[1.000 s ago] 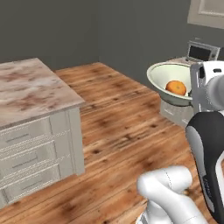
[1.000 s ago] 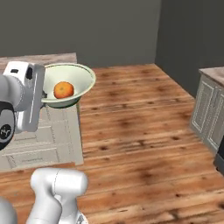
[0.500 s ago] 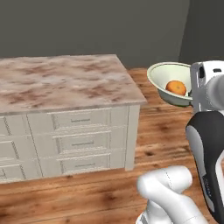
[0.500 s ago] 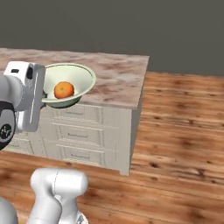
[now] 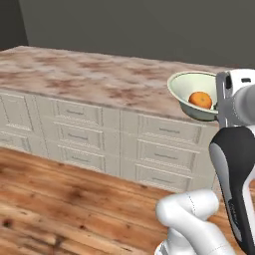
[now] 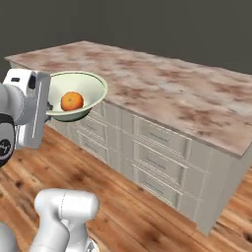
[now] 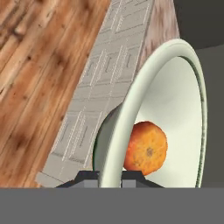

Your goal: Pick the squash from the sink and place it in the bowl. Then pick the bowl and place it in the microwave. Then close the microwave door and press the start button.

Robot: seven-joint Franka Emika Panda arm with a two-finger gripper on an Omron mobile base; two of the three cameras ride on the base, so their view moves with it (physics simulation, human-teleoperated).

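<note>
Drawers (image 5: 74, 134) run under the marbled counter (image 5: 79, 74) on my left; rightward, my end effector (image 7: 110, 176) is pinched narrow on the bowl (image 5: 188, 84) rim, carrying it in the air, squash (image 5: 201, 100) resting inside it.

smooth matt bowl (image 7: 175, 105), dimpled orange squash (image 7: 146, 148), mottled stone-look surface (image 5: 89, 74), paneled painted drawers (image 6: 157, 162), grainy wood floor (image 5: 55, 204).

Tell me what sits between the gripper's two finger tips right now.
The rim of the bowl. In the hand view the gripper pinches that rim from both sides, with the squash resting inside the bowl just past the inner finger.
</note>
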